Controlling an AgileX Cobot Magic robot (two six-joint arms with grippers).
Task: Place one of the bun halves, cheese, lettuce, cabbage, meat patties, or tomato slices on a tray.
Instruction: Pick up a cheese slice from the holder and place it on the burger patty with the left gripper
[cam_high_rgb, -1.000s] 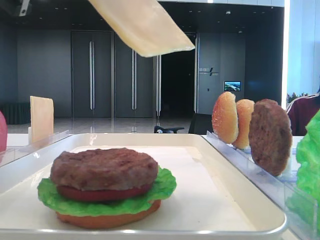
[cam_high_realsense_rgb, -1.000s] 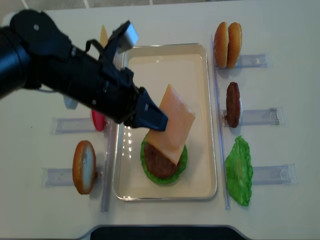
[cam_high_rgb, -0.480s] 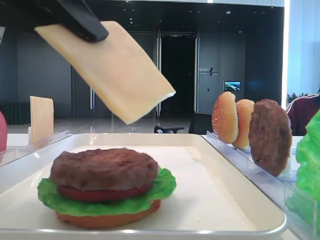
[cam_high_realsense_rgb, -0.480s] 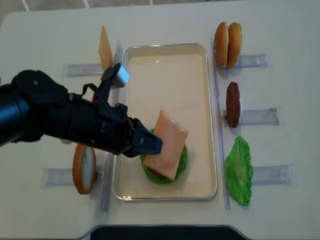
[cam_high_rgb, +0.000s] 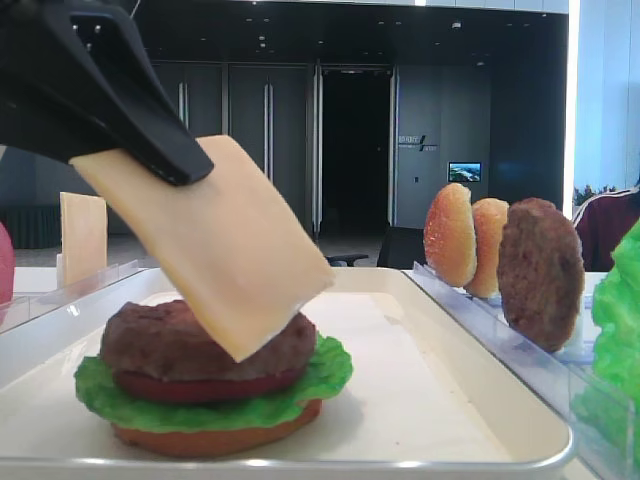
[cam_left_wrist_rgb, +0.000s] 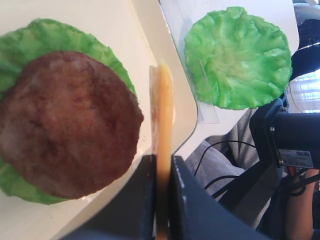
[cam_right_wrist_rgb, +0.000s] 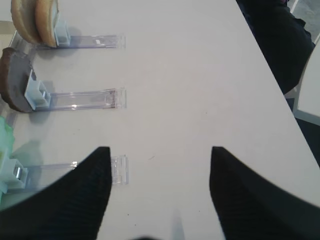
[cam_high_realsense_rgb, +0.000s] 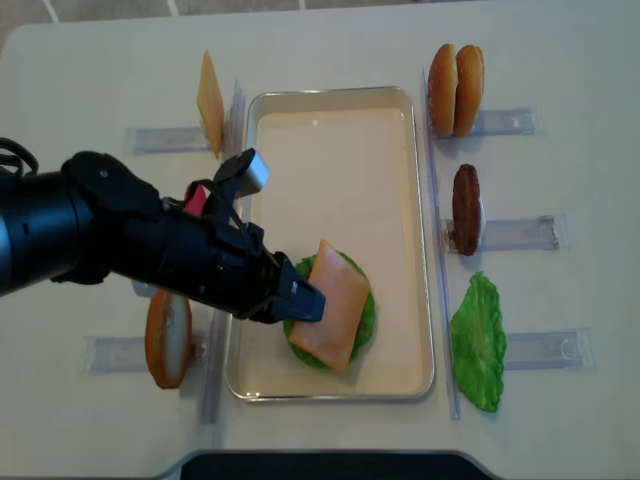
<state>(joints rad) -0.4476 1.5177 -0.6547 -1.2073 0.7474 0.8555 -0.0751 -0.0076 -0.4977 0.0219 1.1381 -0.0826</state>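
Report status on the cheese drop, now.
Left tool shut on the cheese, tilted over the meat patty. Right tool open, idle. Nothing between cheese and patty.

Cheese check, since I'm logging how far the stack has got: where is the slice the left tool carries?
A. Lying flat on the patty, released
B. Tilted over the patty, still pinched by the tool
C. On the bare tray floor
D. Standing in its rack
B: the cheese hangs tilted above the patty, one edge clamped in the left tool, over the tray.
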